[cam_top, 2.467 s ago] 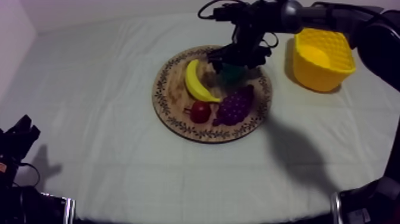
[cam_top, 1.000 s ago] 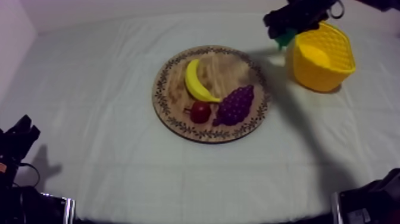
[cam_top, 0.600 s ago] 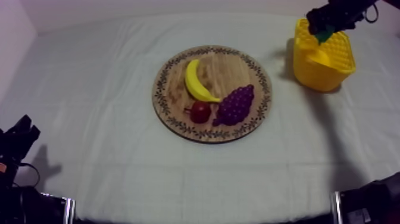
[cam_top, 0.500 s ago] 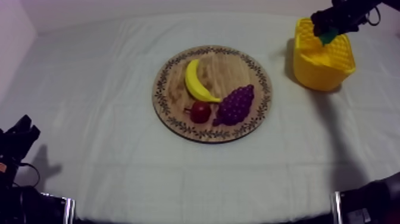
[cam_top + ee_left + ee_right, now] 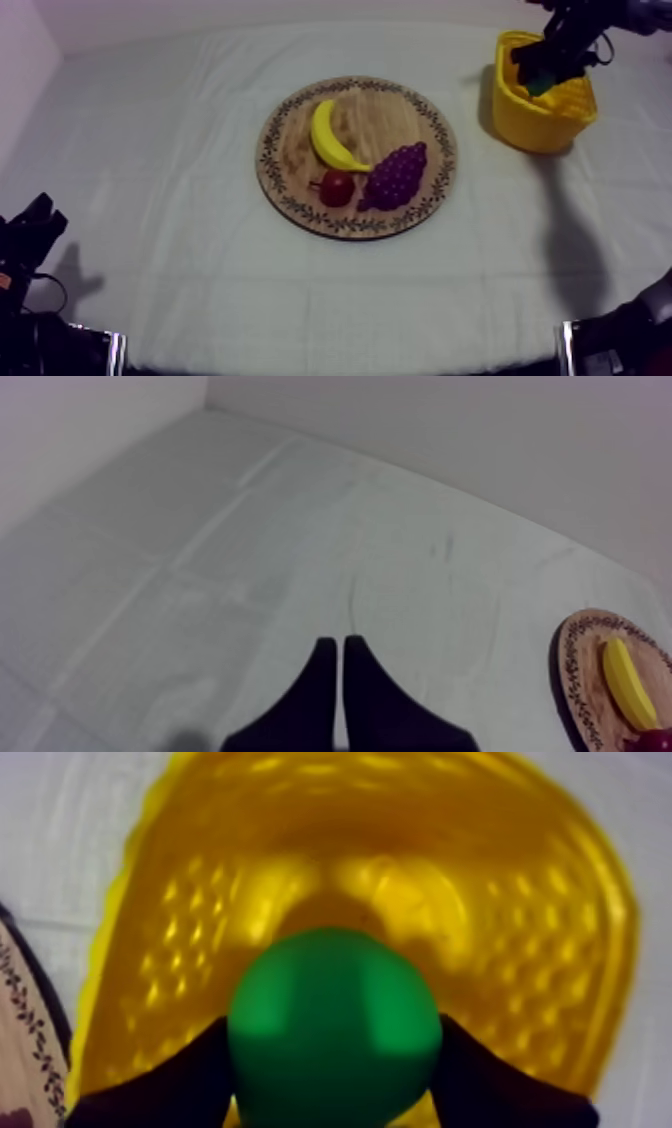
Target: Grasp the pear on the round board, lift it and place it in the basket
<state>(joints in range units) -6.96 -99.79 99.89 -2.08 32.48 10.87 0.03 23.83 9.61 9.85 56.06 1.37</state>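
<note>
My right gripper [image 5: 545, 75] is shut on the green pear [image 5: 335, 1027] and holds it just inside the mouth of the yellow basket [image 5: 520, 115] at the table's far right. In the right wrist view the pear hangs between my two black fingers [image 5: 180, 1077] over the basket's inner wall [image 5: 300, 882]. The round wooden board [image 5: 385, 125] lies mid-table with a banana [image 5: 330, 135], a bunch of grapes [image 5: 397, 175] and a small red fruit [image 5: 336, 187] on it. My left gripper [image 5: 335, 661] rests shut over bare cloth at the near left.
The board's rim [image 5: 570, 666] and the banana [image 5: 625, 686] appear far off to the side of my left fingers. Open cloth lies between the board and the basket and across the table's front.
My right gripper carried the pear from the board up and rightward to the basket, then lowered it into the basket's mouth. The left arm has stayed still.
</note>
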